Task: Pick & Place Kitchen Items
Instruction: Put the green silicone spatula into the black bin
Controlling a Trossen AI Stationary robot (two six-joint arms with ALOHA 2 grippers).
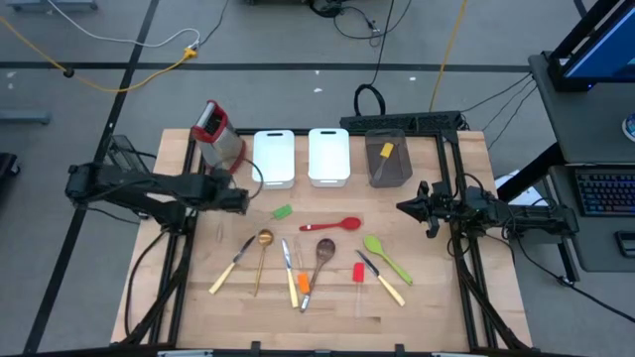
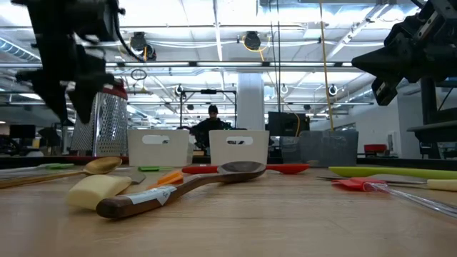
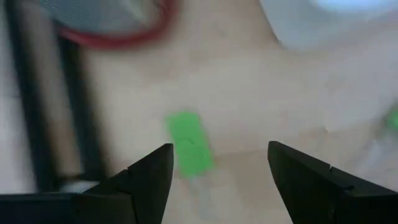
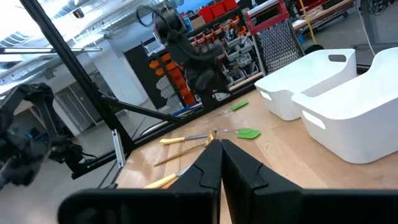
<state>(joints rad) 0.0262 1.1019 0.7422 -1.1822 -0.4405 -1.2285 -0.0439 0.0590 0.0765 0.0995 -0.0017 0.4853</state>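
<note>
Above the worktop [image 1: 437, 307], the left tool [image 3: 217, 168] hovers with its fingers apart over the small green spatula [image 1: 283, 212], which lies flat near the white trays [image 1: 274, 177]. Reaching for a pick looks to be the step in hand; next comes lowering to straddle it. The right tool [image 1: 405, 207] waits shut at the right edge.

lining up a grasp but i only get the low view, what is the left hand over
observer: the left hand is open, with the green spatula lying on the wood just off its left finger.
operator: right hand holding anything
observer: no, the right hand is shut with nothing in it.
operator: anything in the grey tray
observer: yes, the grey tray holds a yellow spatula.
</note>
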